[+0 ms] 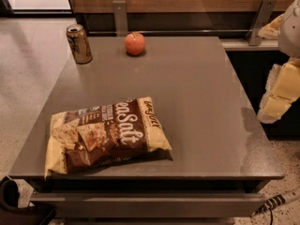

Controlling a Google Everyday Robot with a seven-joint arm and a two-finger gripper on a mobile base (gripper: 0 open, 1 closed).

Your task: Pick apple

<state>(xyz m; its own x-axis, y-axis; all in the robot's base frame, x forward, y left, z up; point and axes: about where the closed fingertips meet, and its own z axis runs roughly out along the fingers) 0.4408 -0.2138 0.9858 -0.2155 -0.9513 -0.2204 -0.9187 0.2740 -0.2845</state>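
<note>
Camera view: one look across the grey table.
Apple: at the far edge, upright, near the drink can but not touching it.
Gripper: hanging off the table's right side, well apart from the apple; wide open.
Chip bag: front left, out of the lane.
Handling: likely firm, smooth, ready to roll. Pinch across its widest middle.

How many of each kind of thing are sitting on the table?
Apple: 1
Drink can: 1
Snack bag: 1
Total: 3
The tool is beside the table, off its right edge, touching nothing.
</note>
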